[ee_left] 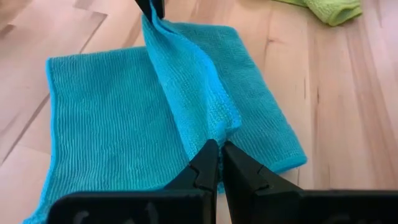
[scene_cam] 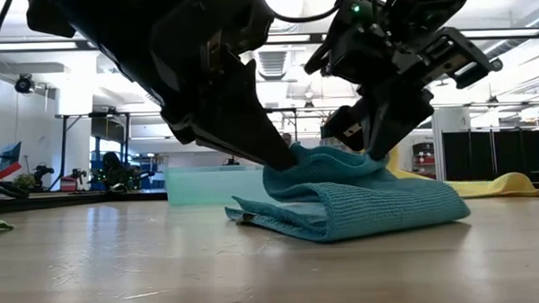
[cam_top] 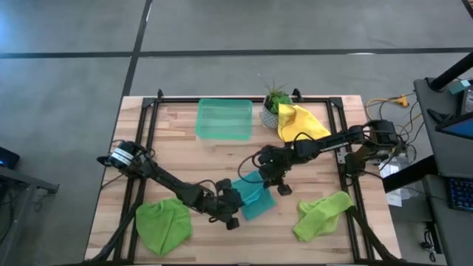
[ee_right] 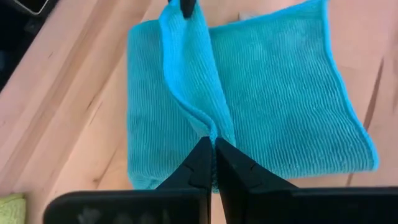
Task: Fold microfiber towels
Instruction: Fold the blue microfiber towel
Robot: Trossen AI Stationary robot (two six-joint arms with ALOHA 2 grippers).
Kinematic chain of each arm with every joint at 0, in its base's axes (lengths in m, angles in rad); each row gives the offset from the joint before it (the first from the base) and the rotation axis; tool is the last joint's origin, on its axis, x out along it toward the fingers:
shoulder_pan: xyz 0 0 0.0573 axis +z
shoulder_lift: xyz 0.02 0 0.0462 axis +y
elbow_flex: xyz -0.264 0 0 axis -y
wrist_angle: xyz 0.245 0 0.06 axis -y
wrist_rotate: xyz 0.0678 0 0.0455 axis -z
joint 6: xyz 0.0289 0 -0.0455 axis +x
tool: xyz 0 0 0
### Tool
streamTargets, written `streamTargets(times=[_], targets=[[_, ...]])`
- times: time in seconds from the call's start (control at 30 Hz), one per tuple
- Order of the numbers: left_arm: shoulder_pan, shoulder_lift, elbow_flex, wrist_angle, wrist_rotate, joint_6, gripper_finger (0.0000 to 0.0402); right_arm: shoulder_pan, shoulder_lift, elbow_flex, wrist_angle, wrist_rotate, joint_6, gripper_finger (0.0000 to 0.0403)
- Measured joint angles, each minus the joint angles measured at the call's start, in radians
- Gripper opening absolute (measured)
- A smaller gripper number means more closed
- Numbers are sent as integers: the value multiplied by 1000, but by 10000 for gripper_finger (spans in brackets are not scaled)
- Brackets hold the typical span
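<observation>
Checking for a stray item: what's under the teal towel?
Only the wooden table shows around the teal towel, pinched by both claws; beneath it is hidden.

Teal-blue towel (cam_top: 255, 196) folded at table centre, a ridge pinched up. Yellow towel (cam_top: 299, 123) far right, crumpled. Lime towels near left (cam_top: 164, 224) and near right (cam_top: 322, 212).

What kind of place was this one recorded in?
Probably a robotics lab or workshop: a framed wooden table on a bare concrete floor, a cabled equipment bench alongside, and open industrial space with ceiling lights behind.
</observation>
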Motion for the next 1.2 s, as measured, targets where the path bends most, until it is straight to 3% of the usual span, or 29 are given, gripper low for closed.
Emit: streamTargets(times=[0.17, 0.3, 0.37, 0.53, 0.67, 1.07, 1.2], targets=[[-5, -10, -7, -3, -14, -8, 0, -9, 0, 0, 3, 0, 3, 9], [-29, -32, -19, -140, -215, -176, 0, -9, 0, 0, 34, 2, 22, 9], [-33, -34, -23, -195, -266, -240, 0, -9, 0, 0, 64, 19, 42, 9], [-32, -34, -43, -185, -242, -271, 0, -17, 0, 0, 119, 55, 64, 9], [-32, -34, -65, -190, -297, -339, 0, -39, 0, 0, 121, 95, 90, 9], [0, -37, -65, -199, -314, -340, 0, -63, 8, -1, 152, 193, 101, 9], [0, -37, -65, -201, -378, -343, 0, -63, 35, -2, 167, 192, 125, 9]])
